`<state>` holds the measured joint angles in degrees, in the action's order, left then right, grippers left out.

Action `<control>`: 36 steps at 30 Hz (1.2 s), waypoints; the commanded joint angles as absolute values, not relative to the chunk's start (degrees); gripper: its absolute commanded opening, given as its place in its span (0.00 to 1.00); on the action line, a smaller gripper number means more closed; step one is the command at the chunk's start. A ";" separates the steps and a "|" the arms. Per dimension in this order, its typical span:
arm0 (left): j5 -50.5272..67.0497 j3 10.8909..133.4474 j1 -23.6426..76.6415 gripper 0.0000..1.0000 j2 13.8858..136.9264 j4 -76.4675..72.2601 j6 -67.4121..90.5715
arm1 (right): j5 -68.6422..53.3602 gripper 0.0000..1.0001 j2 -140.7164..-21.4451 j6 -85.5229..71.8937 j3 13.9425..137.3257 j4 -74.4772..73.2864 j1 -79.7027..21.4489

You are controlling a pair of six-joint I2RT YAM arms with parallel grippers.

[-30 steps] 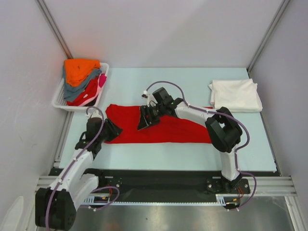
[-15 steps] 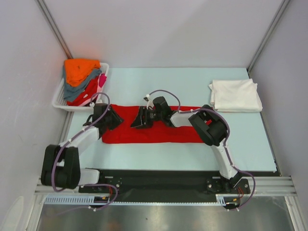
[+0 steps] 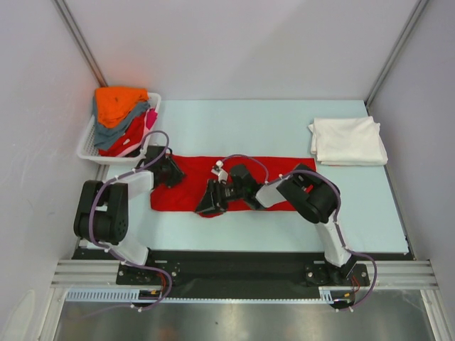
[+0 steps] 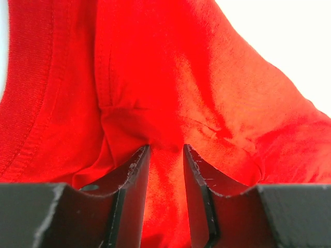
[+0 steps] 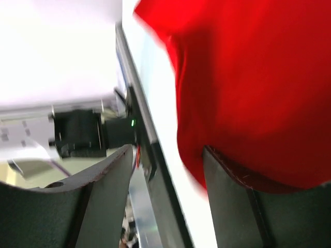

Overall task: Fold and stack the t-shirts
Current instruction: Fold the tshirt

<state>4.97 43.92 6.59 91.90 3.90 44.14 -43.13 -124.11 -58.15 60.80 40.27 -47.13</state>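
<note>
The left gripper (image 3: 169,172) sits low on the left end of the red t-shirt (image 3: 249,170), its jaws drawn narrow with a fold of red cloth pinched up between the fingers (image 4: 135,181); in the left wrist view the cloth bunches just ahead of the tips, with a ribbed hem band running down the left side. The right gripper (image 3: 211,200) is at the near edge of the same shirt, about a third of the way along from its left end. In the right wrist view its fingers (image 5: 232,191) stand well apart, and red cloth lies over the right-hand one; whether any cloth is actually held cannot be told from that blurred view.

The red t-shirt lies as a long band across the middle of the pale blue table (image 3: 270,128), with a small lobe of cloth pushed out toward the near side by the right gripper. Bare table runs behind the shirt to the back wall and in a strip in front of it to the black rail (image 3: 234,264).

A folded cream-white t-shirt (image 3: 348,141) lies at the far right, well apart from the red one. The white mesh basket (image 3: 89,145) at the far left holds an orange t-shirt (image 3: 117,103) on top of a grey-teal t-shirt (image 3: 114,131) and a red t-shirt with pink trim (image 3: 131,138), near the left gripper.
</note>
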 commanded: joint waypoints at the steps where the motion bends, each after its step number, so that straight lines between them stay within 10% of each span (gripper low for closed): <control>1: 4.66 44.91 6.33 0.38 93.52 3.43 44.39 | -44.48 0.61 -116.64 -55.03 57.93 39.74 -52.28; 16: 0.18 38.50 7.99 0.38 73.67 6.85 41.92 | -25.27 0.51 -95.46 -30.95 56.60 0.31 -41.23; 19: -3.25 36.92 9.49 0.30 69.18 8.26 42.27 | -15.60 0.25 -91.50 -27.69 56.34 -8.32 -38.42; 22: -6.05 36.21 9.58 0.01 66.37 8.88 43.33 | -10.48 0.00 -87.81 -27.16 54.15 -11.33 -35.17; 36: -7.91 54.30 10.90 0.00 91.04 12.83 43.77 | 13.62 0.00 -83.67 -31.02 48.34 -22.32 -31.55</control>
<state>-7.14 48.95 9.93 86.61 11.14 43.51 7.64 -85.06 -30.20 49.39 -19.38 -31.62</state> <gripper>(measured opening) 0.007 0.010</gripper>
